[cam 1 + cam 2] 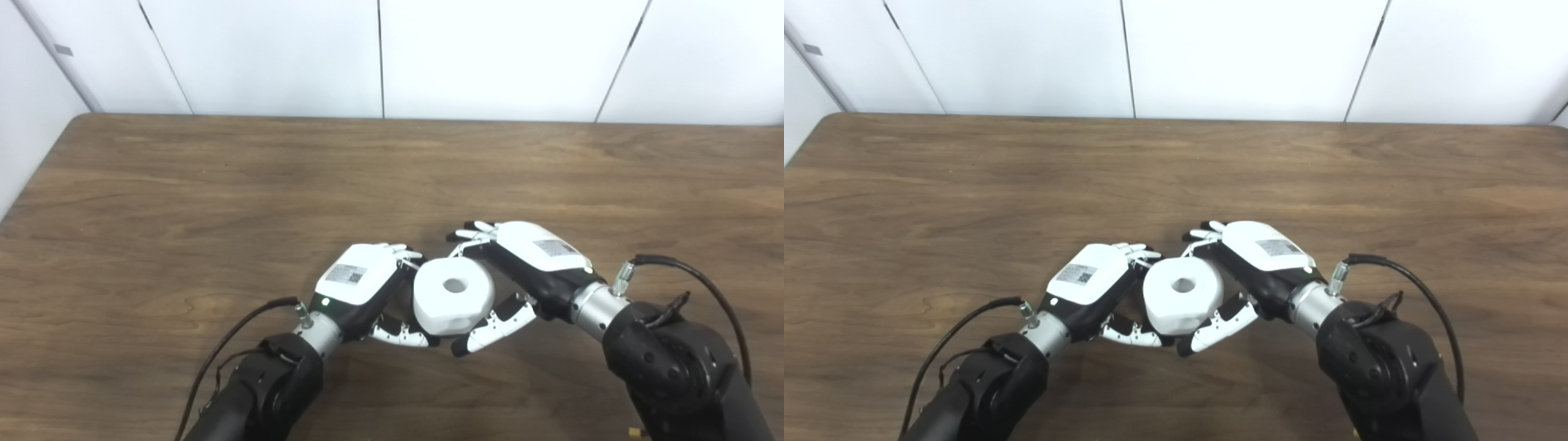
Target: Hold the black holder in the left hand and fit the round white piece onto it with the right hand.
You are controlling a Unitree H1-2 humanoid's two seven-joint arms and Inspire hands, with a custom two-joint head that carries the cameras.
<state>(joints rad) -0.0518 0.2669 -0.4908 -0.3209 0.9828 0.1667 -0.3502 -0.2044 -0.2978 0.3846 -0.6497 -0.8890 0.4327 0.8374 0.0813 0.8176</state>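
The right hand (528,257) is reaching in from the right with its fingers curling around the far side of the round white piece (454,295) and its thumb pressing against the near lower edge, but it is opening, not clamping on that piece. The left hand (361,283) is meeting it from the other side, its fingers disappearing behind and under the white piece and its thumb lying along the piece's lower left edge. Whether this hand is closing on anything cannot be told, because the white piece is hiding the space between its fingers and palm.

The white piece is sitting between the two hands, low over the wooden tabletop (245,184), near the front edge and roughly in the middle. Its flat face with a round central hole is pointing upward. The black holder is not showing in either view; if it is there, the hands and the white piece are covering it.

Each hand is carrying a small grey sticker on its white back shell. The one on the left hand is showing a square code pattern, while the print on both is too small and blurred to read. The forearms are running off the bottom edge of both views.
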